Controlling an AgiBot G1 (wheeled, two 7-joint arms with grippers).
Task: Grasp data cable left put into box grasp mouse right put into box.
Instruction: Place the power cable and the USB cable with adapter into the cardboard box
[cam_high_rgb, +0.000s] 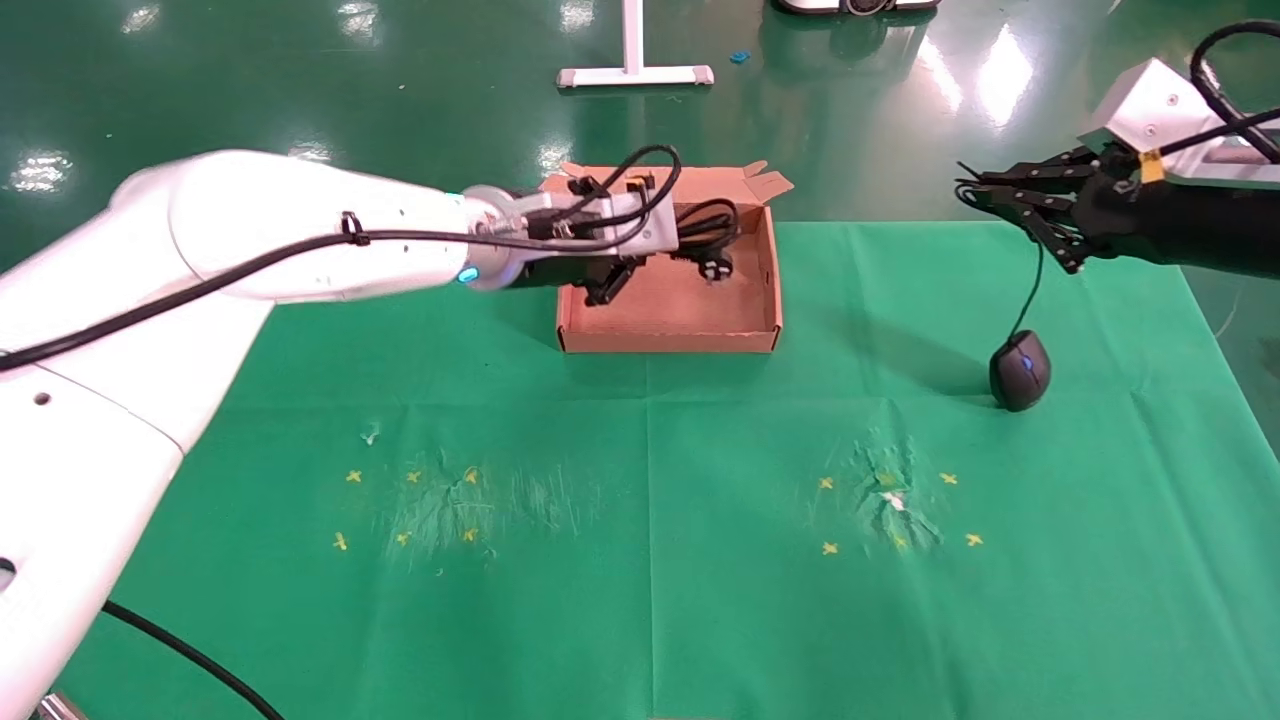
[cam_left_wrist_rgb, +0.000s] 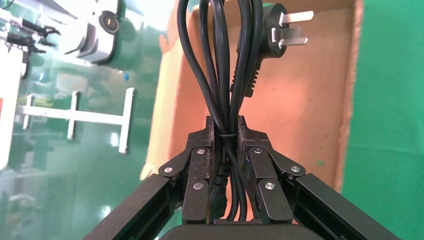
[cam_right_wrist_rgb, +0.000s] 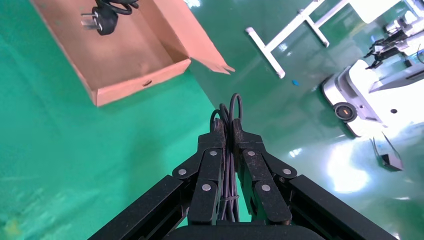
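My left gripper (cam_high_rgb: 672, 256) is over the brown cardboard box (cam_high_rgb: 670, 340) and is shut on the coiled black power cable (cam_left_wrist_rgb: 220, 65). The cable's plug (cam_left_wrist_rgb: 280, 30) with metal prongs hangs over the box floor (cam_left_wrist_rgb: 310, 100). My right gripper (cam_high_rgb: 975, 190) is raised at the far right, shut on the bundled thin wire (cam_right_wrist_rgb: 230, 107) of the black mouse (cam_high_rgb: 1020, 370). The wire (cam_high_rgb: 1032, 290) runs straight down to the mouse, which is at or just above the green cloth; I cannot tell which. The right wrist view shows the box (cam_right_wrist_rgb: 135, 55) and the plug (cam_right_wrist_rgb: 102, 20) farther off.
The green cloth (cam_high_rgb: 650, 600) carries two groups of yellow cross marks (cam_high_rgb: 410, 510) near the front. A white stand (cam_high_rgb: 635, 72) is on the floor behind the box. Another machine (cam_right_wrist_rgb: 360, 95) stands on the floor beyond the table.
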